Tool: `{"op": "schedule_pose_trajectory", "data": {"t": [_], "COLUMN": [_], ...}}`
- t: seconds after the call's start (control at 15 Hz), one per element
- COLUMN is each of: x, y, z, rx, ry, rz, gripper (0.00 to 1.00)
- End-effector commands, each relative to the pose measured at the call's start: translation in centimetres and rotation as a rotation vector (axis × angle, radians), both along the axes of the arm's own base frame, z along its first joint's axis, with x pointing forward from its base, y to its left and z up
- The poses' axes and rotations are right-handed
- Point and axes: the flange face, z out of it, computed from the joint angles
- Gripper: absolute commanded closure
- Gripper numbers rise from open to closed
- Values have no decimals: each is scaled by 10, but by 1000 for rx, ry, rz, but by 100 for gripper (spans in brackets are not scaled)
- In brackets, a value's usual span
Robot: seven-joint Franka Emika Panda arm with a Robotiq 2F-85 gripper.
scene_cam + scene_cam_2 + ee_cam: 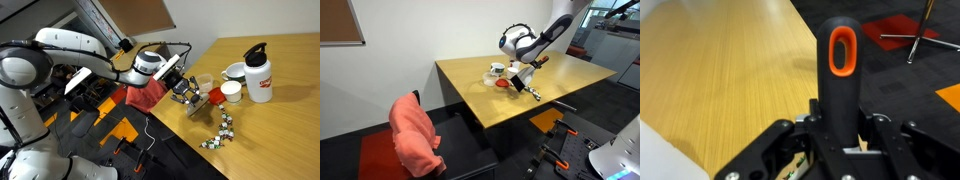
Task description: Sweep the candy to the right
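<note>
The candy (221, 129) is a loose string of tiny silvery wrapped sweets on the wooden table (285, 135), and it shows as small specks (533, 93) just below the tool. My gripper (185, 97) is shut on a sweeping tool, whose lower end (198, 106) hangs in the air above the table. In the wrist view the gripper (840, 150) clamps the tool's black handle (840, 90), which has an orange-rimmed hole at its end. In an exterior view the gripper (525, 72) hangs over the table's near part.
A flat red lid (214, 96), small white cups (232, 90), a clear cup (201, 82) and a white bottle with a red label (260, 76) stand close behind the tool. The table edge (185, 130) runs beside the candy. A pink cloth (412, 135) drapes a chair.
</note>
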Motion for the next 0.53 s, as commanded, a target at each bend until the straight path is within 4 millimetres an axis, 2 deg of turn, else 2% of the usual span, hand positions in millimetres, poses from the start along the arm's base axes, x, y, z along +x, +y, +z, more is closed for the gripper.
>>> {"op": "schedule_pose_trajectory", "data": {"t": [0.0, 0.2, 0.47], "x": [24, 41, 54], "y": [16, 18, 3], "z": [19, 14, -2], "rx": [61, 92, 106], "ry": [-46, -91, -104], "rz": [-37, -87, -149], "gripper": [88, 88, 88]}}
